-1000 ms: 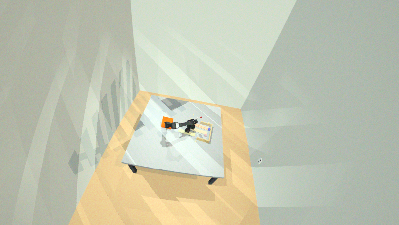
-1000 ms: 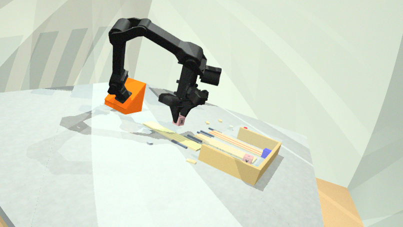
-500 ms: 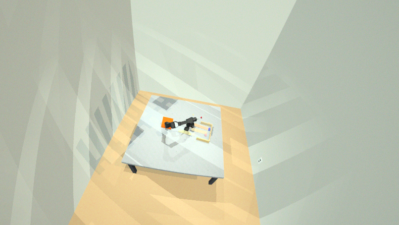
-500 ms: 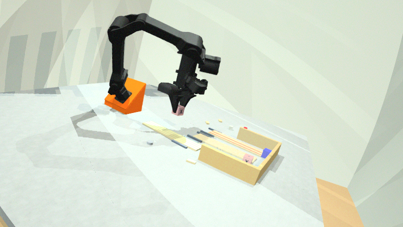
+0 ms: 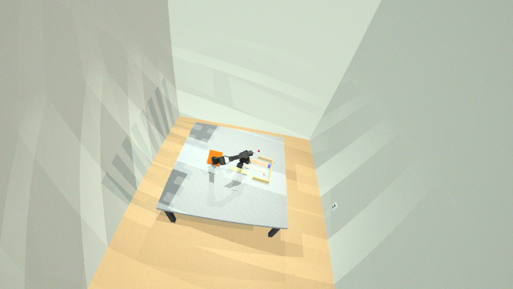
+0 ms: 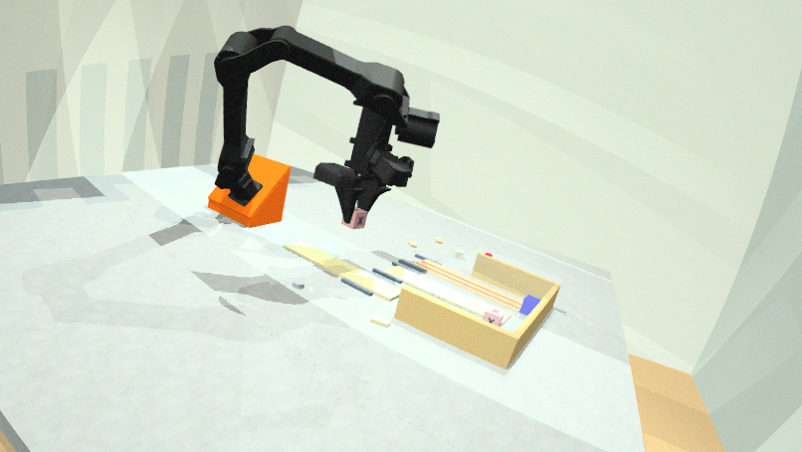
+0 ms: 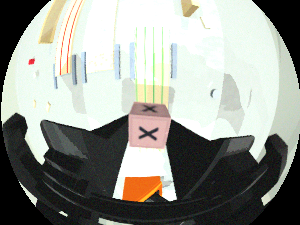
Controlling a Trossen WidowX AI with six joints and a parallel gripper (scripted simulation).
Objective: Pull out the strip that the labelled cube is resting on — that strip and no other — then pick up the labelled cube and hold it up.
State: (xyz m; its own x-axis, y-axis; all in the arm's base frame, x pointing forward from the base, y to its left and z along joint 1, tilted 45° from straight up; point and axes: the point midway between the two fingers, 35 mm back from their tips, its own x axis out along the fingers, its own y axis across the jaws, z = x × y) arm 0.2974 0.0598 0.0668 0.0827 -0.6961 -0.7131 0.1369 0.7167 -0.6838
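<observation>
Between the two dark fingers of the end effector, well above the surface, a pink labelled cube with a black X on its face is pinched, the fingers closed partway against its sides; the wrist view shows the same cube square in the grip with the X facing the camera. The end effector points straight down from a black arm that arches over from an orange base block. Below and to the side, a pale strip lies drawn out across the surface, largely free of the open wooden tray, with short dark bars lying alongside the strips near the tray's open end. Inside the tray remain a white strip, a strip with orange lines, a blue block at the far wall, and a second pink cube marked Y sitting near that wall. A few small loose pieces and a red dot lie beyond the tray. Judging from this layout, the pulling step looks finished, with one strip only withdrawn, and the lift is accomplished too, since the cube hangs clear of everything; what is left appears to be merely keeping it aloft. Whether the held cube is the intended one of the two I cannot confirm.
</observation>
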